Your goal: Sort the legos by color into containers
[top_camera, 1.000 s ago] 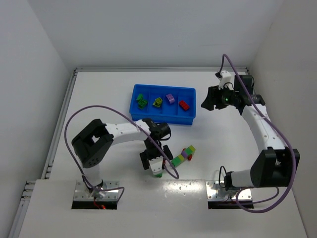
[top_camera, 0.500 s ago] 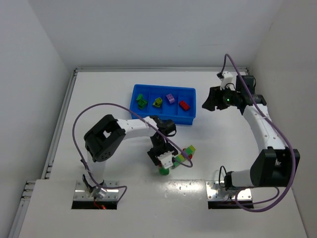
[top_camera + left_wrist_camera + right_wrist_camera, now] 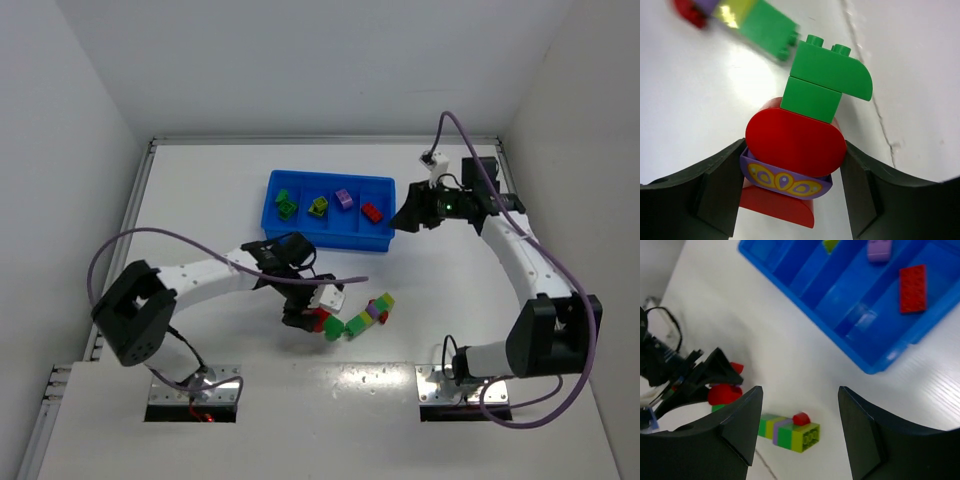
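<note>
Left wrist: you see a red, purple and green stack (image 3: 800,145) clamped by the left gripper (image 3: 792,172).
Stack's place: by the near edge, mid-width, just beside a loose multicolour stack (image 3: 368,314).
Left arm (image 3: 210,272): stretched low, rightward from its base.
Right gripper (image 3: 408,216): jaws apart, holding nothing, raised beside the blue tray (image 3: 272,212) at its right end.

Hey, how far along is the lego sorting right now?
Done: the bricks in the blue tray, one colour per compartment. In hand: the left hand grips a red-purple-green stack. Left: that stack and the mixed stack on the table; the right hand is open.
</note>
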Controlling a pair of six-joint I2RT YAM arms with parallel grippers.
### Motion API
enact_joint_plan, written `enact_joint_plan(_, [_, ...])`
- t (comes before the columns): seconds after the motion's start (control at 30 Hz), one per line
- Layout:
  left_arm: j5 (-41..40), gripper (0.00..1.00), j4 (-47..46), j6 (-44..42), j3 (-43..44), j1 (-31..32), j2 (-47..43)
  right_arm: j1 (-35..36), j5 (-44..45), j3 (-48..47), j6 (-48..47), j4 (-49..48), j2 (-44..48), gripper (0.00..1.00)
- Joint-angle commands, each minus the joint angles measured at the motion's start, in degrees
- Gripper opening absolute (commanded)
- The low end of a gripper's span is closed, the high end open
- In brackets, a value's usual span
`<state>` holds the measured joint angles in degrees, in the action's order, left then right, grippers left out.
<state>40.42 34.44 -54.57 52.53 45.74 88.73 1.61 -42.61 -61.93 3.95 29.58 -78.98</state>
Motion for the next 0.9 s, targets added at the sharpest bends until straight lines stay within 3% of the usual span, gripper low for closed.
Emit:
enact_joint_plan(0.0, [-5.94,0.0,-12.88,23.81,-1.11,0.75,-6.1,2.61,-9.32,-0.47,1.5,-1.81,-1.79,0.62])
enact_joint_plan(0.13, [-26.38,0.0,-15.08,36.33,0.73,1.29,-10.14,5.86,-16.69,-1.0,5.88,-2.51,-5.47,0.62])
enact_joint_plan(0.37, [-37.07,0.0,-18.0,46.82,-0.41,-2.92,-15.16,10.08,-25.85,-2.14,9.41,-4.97,-11.98,0.62])
enact_joint_plan(0.6, [-35.07,0.0,-18.0,48.94,0.11,-6.88,-17.62,11.75,-34.02,-2.14,12.05,-7.61,-16.73,0.62])
enact_joint_plan(0.87, [-33.04,0.0,-18.53,49.46,-1.29,-6.89,-18.24,14.21,-33.24,-6.71,12.05,-6.2,-21.91,0.64])
